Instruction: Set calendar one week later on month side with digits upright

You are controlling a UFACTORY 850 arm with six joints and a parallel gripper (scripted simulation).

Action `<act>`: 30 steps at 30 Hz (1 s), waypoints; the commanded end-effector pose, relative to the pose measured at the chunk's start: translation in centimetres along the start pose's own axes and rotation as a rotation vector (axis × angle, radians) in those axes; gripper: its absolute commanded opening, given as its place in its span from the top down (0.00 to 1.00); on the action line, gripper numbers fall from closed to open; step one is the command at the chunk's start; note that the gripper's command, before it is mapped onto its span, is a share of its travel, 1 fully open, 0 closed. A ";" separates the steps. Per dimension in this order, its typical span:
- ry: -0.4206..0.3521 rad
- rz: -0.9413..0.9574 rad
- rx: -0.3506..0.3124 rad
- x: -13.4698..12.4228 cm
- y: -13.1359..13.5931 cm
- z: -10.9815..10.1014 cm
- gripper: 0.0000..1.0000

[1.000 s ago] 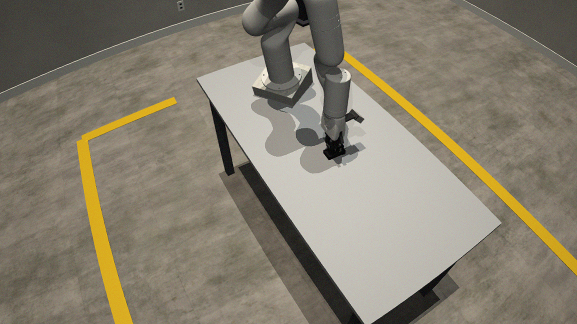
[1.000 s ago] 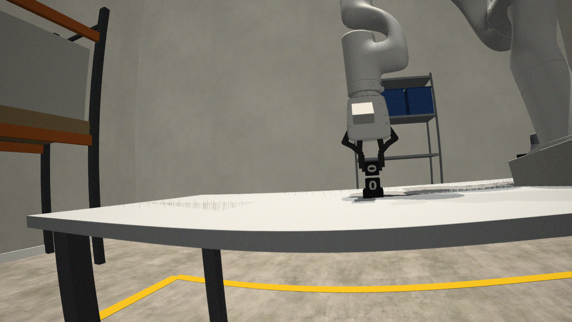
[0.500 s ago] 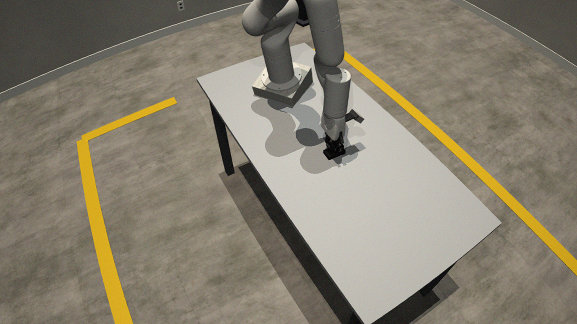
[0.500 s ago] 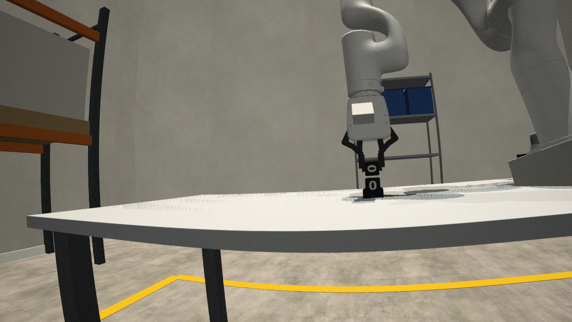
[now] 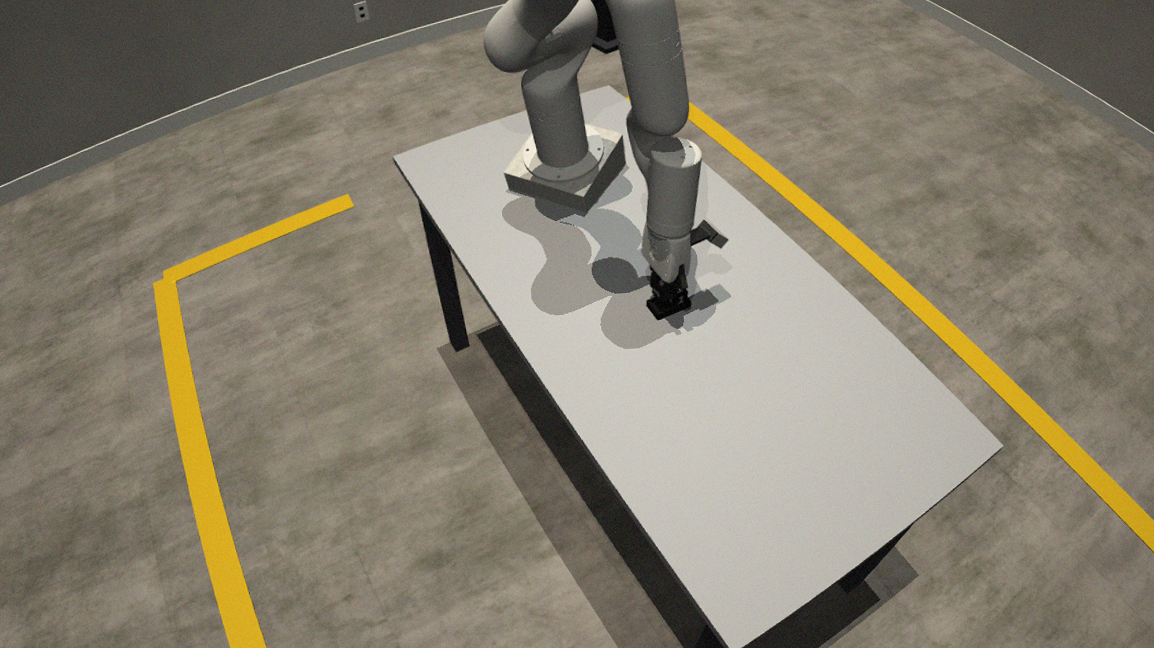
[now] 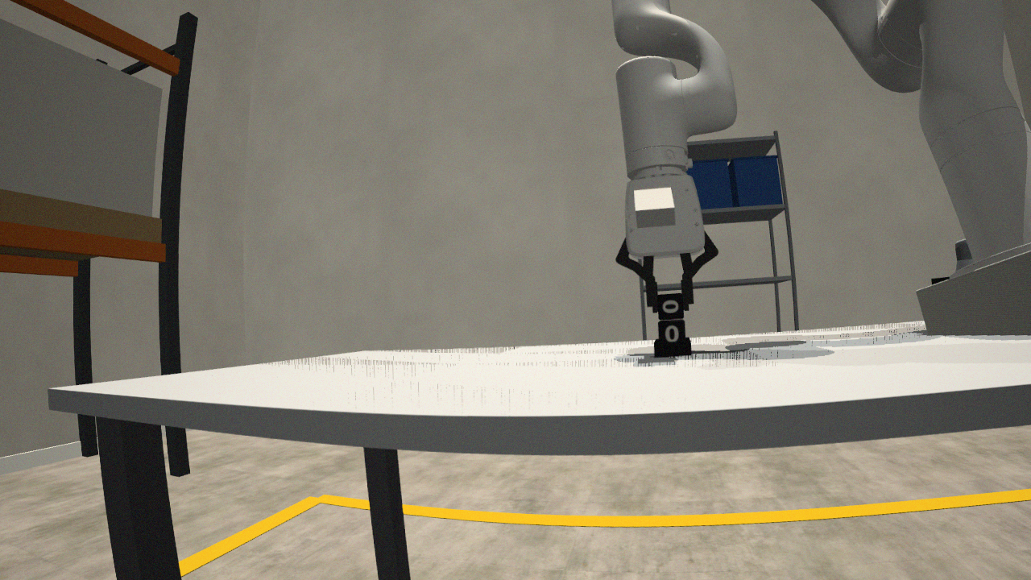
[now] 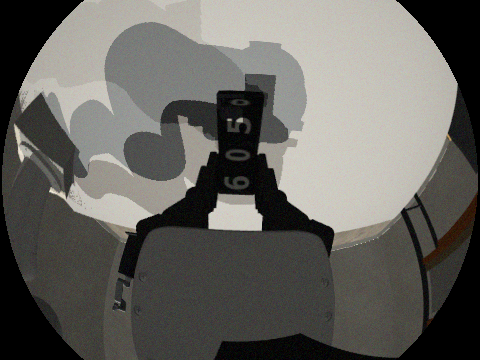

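My gripper [image 5: 669, 287] [image 6: 670, 304] [image 7: 237, 165] is shut on a black cube [image 6: 671, 308] [image 7: 237, 182]. The cube shows a grey 0 lying sideways in the exterior view; the wrist view shows a 0 and a 6 on it. It hangs just above the other black cube [image 6: 672, 333] [image 7: 239, 125], with a thin gap. That lower cube shows an upright 0 in the exterior view and a 5 on top in the wrist view. It stands in the small black tray [image 5: 668, 312] [image 6: 672, 352] on the table. The month's name and the tray's floor are hidden.
The white table [image 5: 777, 453] [image 6: 504, 396] carries the robot's base block [image 5: 586, 191] behind the gripper. Beyond the table stand a shelf with blue bins [image 6: 756, 181] and an orange and black rack [image 6: 176, 216].
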State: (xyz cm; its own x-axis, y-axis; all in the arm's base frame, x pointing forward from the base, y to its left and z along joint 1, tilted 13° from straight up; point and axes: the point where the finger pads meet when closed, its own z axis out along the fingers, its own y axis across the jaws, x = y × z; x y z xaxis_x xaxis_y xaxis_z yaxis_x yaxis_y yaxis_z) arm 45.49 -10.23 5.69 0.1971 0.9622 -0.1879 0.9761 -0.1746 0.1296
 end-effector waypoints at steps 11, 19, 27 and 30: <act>0.000 0.000 -0.002 0.0 0.1 1.0 0.71; 0.000 0.000 -0.002 0.0 0.1 1.7 0.71; 0.000 0.000 -0.002 0.0 0.1 2.0 0.71; 0.000 0.000 -0.002 0.0 0.1 2.1 0.71</act>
State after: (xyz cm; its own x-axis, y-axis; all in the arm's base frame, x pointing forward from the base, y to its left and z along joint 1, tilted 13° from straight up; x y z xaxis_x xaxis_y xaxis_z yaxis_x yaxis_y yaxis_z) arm 45.68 -10.64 3.75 0.1970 0.9622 -0.1879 0.9762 -0.1747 0.1288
